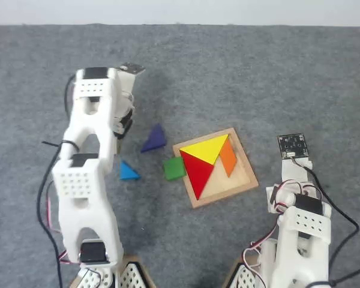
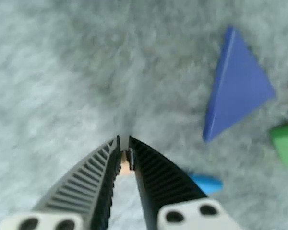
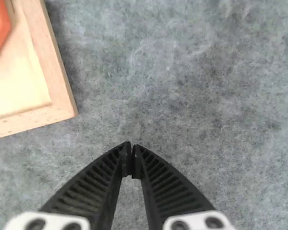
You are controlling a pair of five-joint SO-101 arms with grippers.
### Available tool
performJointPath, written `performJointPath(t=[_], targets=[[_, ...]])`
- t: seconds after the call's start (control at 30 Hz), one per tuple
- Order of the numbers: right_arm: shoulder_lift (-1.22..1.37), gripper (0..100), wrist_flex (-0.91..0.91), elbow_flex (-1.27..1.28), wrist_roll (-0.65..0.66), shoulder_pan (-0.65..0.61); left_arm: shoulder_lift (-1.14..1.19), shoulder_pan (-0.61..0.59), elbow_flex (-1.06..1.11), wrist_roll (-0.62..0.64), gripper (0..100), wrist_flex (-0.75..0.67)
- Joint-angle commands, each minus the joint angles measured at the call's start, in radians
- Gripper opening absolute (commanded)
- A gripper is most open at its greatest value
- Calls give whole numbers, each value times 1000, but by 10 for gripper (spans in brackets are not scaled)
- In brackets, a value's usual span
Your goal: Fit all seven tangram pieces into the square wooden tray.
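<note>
right gripper [image 3: 132, 149] and left gripper [image 2: 123, 140] closed; tray [image 1: 237, 180] holds yellow triangle [image 1: 205, 150], red triangle [image 1: 198, 169], orange piece [image 1: 228, 159].

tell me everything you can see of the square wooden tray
The square wooden tray is pale wood, with a raised rim around a lighter recessed floor. It lies flat on the grey mat, turned askew. A yellow triangle, red triangle and orange parallelogram fill part of it; the rest is bare. A green square seems to rest against its outer rim.
</note>
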Motion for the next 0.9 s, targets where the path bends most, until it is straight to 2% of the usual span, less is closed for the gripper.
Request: performJointPath(t=[0.0,0.17,0.33,0.43,0.57,0.87], targets=[[-24,9,-18,-5,9,12,-229,-77,62,-60,105,21],[-27,9,-18,-5,9,12,-364,-97,226,-137,130,-25],[-21,9,-38,-5,9,13,-454,-84,547,-169,134,-313],[-21,9,-38,-5,9,13,-457,-52,665,-172,135,-439],[-21,9,-38,-5,11,13,-456,-21,702,-172,135,-517],[-21,9,-38,-5,11,13,-290,-54,618,-196,135,-506]])
